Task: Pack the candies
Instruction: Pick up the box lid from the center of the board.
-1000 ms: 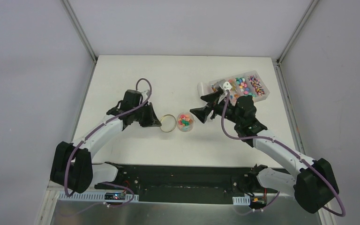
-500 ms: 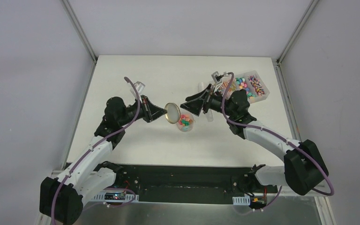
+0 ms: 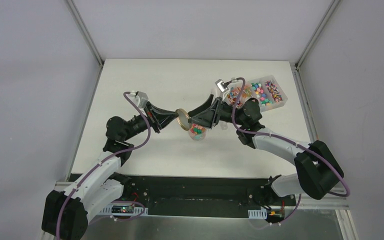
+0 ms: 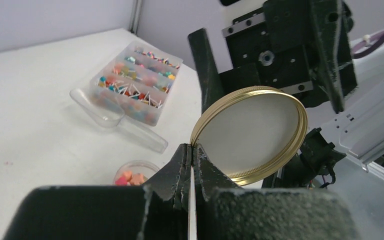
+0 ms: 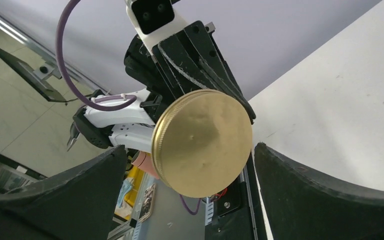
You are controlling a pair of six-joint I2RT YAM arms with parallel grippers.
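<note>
Since a second ago, when the gold lid was already held above the table beside the jar, my left gripper has raised it on edge, fingers pinching its rim. The right gripper has swung over from the tray, fingers spread either side, so I judge capping is near. The candies sit in the open jar just below, but the right arm half hides it and I cannot tell how full it is.

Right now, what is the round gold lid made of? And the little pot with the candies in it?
The lid looks like thin metal: brushed gold top with a soft shine, a ridged rim, and a pale lining inside. The pot looks like clear glass or plastic, I can't tell which; the candies show through its wall.
</note>
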